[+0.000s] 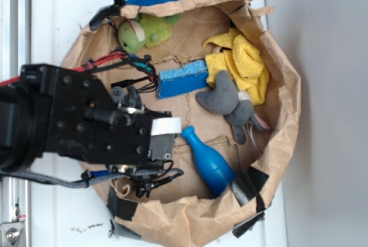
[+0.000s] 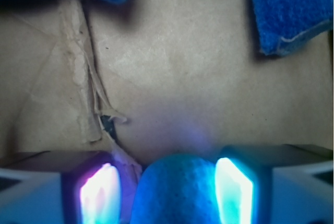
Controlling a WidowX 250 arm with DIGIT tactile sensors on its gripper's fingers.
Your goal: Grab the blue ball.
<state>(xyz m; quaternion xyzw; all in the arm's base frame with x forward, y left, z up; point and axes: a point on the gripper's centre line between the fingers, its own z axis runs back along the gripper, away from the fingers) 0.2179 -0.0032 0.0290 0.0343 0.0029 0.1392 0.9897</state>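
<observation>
Presently: blue ball [image 2: 175,190], matte, grooved, likely light and slightly yielding; sits between gripper [image 2: 167,192] pads, spread around its widest part, contact uncertain.

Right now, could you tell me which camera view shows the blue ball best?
The wrist view: the blue ball fills the bottom centre, sitting between the gripper fingers. In the exterior view the arm covers that spot, so the ball is not visible there.
</observation>
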